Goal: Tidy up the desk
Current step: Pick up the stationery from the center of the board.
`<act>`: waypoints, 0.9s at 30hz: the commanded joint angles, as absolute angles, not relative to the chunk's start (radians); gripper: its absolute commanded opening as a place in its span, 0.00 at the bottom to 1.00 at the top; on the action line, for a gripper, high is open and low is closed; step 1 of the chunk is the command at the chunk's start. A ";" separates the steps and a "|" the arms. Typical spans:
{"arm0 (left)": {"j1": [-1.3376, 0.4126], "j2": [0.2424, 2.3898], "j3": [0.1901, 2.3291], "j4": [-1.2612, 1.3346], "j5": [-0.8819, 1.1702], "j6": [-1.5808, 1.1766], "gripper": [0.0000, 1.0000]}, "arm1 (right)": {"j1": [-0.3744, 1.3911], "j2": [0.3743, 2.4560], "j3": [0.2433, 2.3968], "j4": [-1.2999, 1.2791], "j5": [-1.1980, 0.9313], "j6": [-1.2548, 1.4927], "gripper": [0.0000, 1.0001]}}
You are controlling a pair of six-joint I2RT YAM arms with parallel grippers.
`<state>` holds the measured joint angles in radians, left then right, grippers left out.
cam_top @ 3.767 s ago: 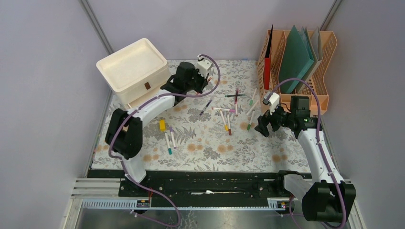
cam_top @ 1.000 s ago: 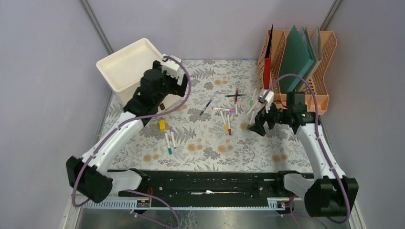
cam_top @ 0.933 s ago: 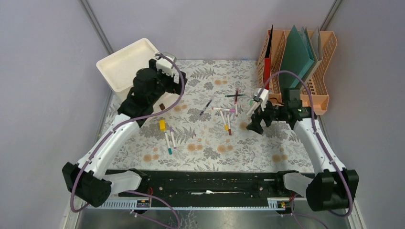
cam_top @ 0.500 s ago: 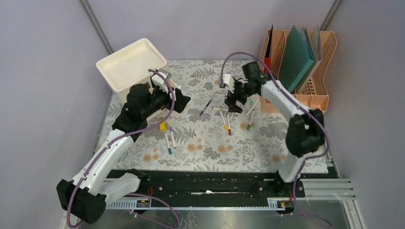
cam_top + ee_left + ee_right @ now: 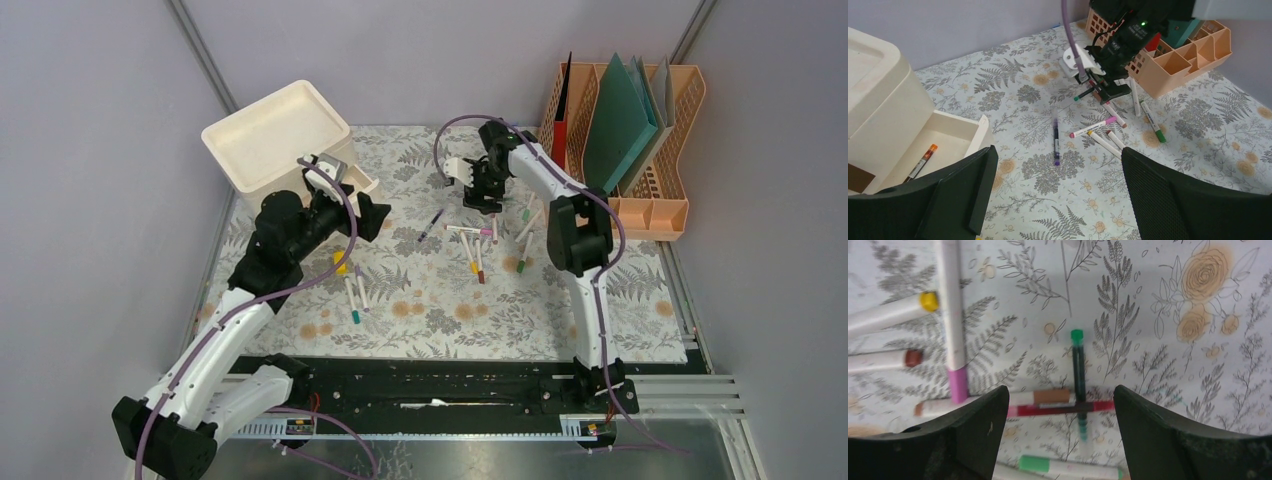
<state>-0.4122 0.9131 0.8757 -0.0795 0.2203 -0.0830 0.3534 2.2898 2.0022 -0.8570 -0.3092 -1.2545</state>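
The desk (image 5: pixel 450 300), in its fern-print cloth, has several pens and markers scattered over its middle. My right gripper (image 5: pixel 483 196) hangs open just above a dark green pen (image 5: pixel 1079 371) lying across a red pen (image 5: pixel 1058 409), with both between its fingers and neither touched. A pink-capped marker (image 5: pixel 952 315) and a green-capped marker (image 5: pixel 1063 468) lie close by. My left gripper (image 5: pixel 368 214) is open and empty, above the cloth beside the cream drawer box (image 5: pixel 275 135). Ahead of it lies a purple pen (image 5: pixel 1056 144). The open drawer (image 5: pixel 943 145) holds an orange-tipped pen (image 5: pixel 922 161).
An orange file rack (image 5: pixel 650 195) with green and red folders stands at the back right. On the left of the cloth are a small yellow piece (image 5: pixel 340 262) and two markers (image 5: pixel 355 296). More markers (image 5: pixel 524 240) lie in front of the rack.
My right arm has swung from the right side to the back middle, over the crossed pens, and its jaws have narrowed a little. My left gripper has moved up and to the left.
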 commanded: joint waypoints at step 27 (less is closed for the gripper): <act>-0.413 0.884 0.867 -0.006 0.179 -0.067 0.99 | 0.327 2.582 2.295 -0.973 -0.335 -1.265 0.54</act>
<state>-0.4122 0.8959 0.8734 -0.0566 0.1932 -0.0784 0.3325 2.5423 2.2940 -0.9089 -0.3054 -1.2629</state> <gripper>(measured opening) 0.987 0.590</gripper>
